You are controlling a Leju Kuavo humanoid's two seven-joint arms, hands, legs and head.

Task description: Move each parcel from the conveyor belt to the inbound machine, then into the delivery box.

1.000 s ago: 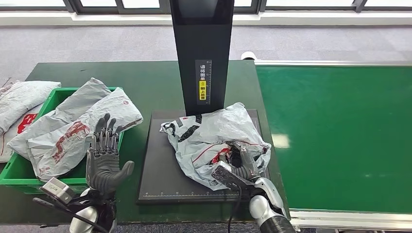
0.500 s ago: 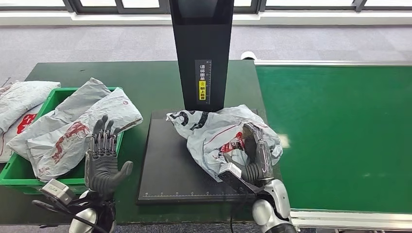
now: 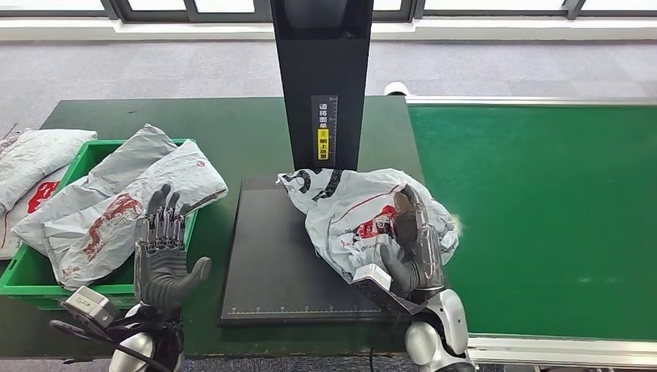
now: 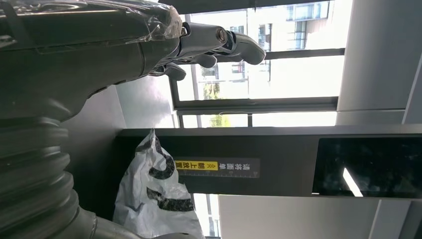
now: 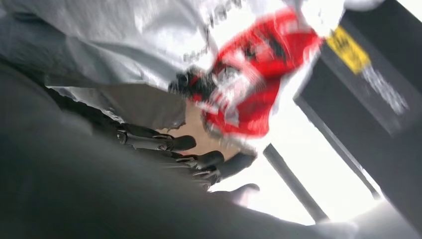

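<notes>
done: grey parcels [image 3: 116, 205] in green delivery box [image 3: 31, 275] | now: parcel [image 3: 364, 217] over right side of inbound machine plate [image 3: 271, 263], clamped in right hand [image 3: 414, 248] | left hand [image 3: 164, 248] empty, fingers apart | left: scan, boxing | conveyor belt [image 3: 542, 217] bare

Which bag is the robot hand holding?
The crumpled grey parcel above the black scanner plate, under the black column. The right robot hand grips it. The other grey parcels lie in and beside the green box, untouched.
</notes>
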